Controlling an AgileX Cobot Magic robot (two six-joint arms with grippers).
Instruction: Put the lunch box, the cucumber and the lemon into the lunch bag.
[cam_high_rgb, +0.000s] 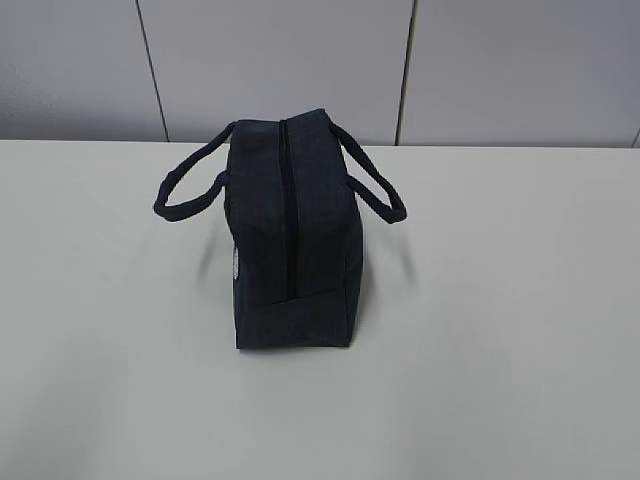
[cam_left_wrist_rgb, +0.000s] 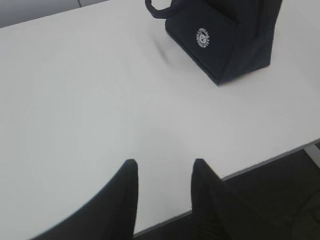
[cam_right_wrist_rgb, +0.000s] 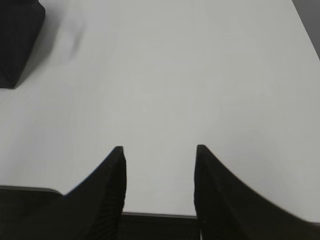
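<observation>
The lunch bag (cam_high_rgb: 292, 240) is dark navy with a round white logo (cam_left_wrist_rgb: 203, 38), on a white table (cam_high_rgb: 500, 300).

One bag, two handles, two grippers

We count one boxy dark navy fabric lunch bag (cam_high_rgb: 293, 240) on one white surface (cam_high_rgb: 500, 350), with two loop handles (cam_high_rgb: 190, 190), one long zipper (cam_high_rgb: 288, 210) and one round white logo (cam_left_wrist_rgb: 203, 38); one left gripper (cam_left_wrist_rgb: 162, 172) and one right gripper (cam_right_wrist_rgb: 159, 160), two fingers each.

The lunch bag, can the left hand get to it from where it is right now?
Probably yes: bare white table lies between the open left hand and the lunch bag, with nothing blocking.
</observation>
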